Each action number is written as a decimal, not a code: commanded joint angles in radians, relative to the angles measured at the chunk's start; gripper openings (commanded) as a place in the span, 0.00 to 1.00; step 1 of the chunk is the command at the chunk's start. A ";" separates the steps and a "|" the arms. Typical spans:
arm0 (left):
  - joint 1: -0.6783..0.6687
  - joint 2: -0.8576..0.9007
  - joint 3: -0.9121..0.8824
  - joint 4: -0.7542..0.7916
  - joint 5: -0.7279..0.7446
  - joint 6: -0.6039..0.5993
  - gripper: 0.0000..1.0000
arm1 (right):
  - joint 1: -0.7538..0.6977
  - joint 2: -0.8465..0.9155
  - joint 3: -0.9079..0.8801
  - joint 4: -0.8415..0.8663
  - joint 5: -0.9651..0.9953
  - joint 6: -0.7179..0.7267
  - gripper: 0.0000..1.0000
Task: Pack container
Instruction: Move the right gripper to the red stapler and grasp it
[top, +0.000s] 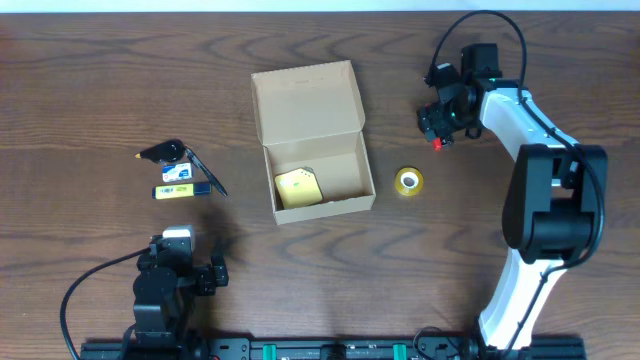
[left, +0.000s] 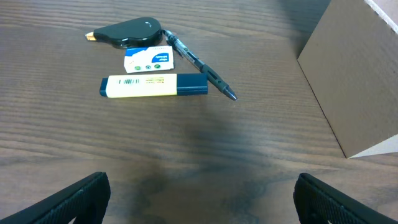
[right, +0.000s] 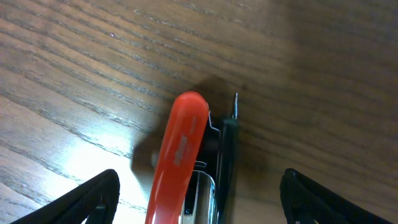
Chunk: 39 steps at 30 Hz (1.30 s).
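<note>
The right gripper hangs low over the tabletop toward the far right corner. Its fingers are spread wide on either side of a red-handled tool with a black and metal body. Neither finger touches the tool, which lies flat on the wood. The left gripper sits near the near left corner, also spread wide and holding nothing, with bare wood between its fingers.

The container stands about mid-tabletop, nearer the far edge. It is plain brown cardboard, and its hinged lid is folded back toward the far edge. A yellow pad lies in its near left corner. A yellow tape roll lies just right of it. Well to its left lie a highlighter, a pen, a small white packet and a black dispenser.
</note>
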 joint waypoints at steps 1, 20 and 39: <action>-0.004 -0.006 -0.007 -0.002 -0.005 0.006 0.95 | 0.010 0.023 0.010 -0.002 -0.011 -0.005 0.84; -0.004 -0.006 -0.007 -0.002 -0.004 0.006 0.95 | 0.009 0.053 0.008 0.030 -0.012 -0.005 0.68; -0.004 -0.006 -0.007 -0.002 -0.005 0.006 0.95 | 0.011 0.048 0.008 0.039 -0.019 0.085 0.01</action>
